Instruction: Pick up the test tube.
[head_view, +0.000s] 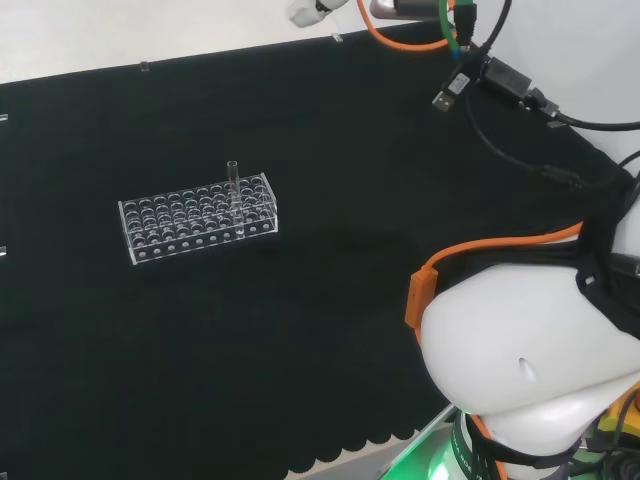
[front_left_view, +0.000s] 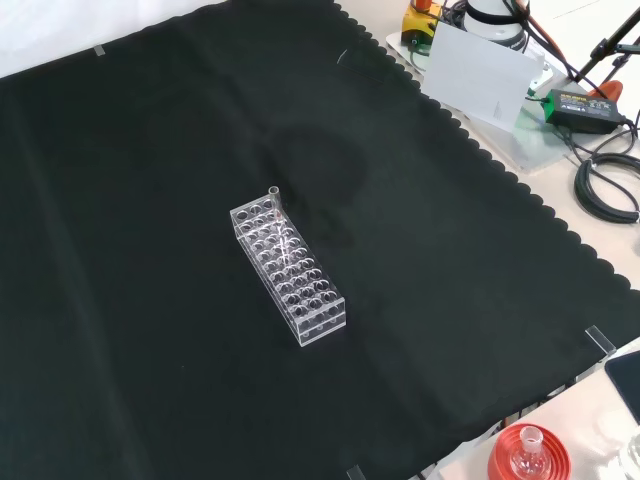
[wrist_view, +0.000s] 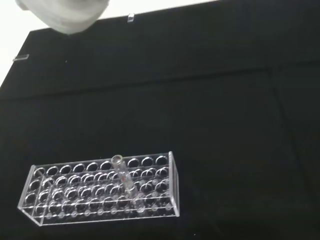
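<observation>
One clear test tube (head_view: 233, 184) stands upright in a clear plastic rack (head_view: 190, 228) with many round holes, left of centre on the black cloth in the head view. In the front view the test tube (front_left_view: 275, 199) sits at the far end of the rack (front_left_view: 305, 290), which lies at the middle of the cloth. The wrist view looks down on the tube (wrist_view: 123, 176), leaning in the rack (wrist_view: 75, 197) from some way off. A blurred white part of the hand (wrist_view: 65, 12) shows well above the rack, touching nothing.
The arm's big white link (head_view: 530, 350) with orange and black cables fills the head view's lower right. A red ribbed stand (front_left_view: 505, 460) with a small flask sits off the cloth's near right corner in the front view. A black power brick (front_left_view: 580, 105) and coiled cables lie beyond the scalloped edge.
</observation>
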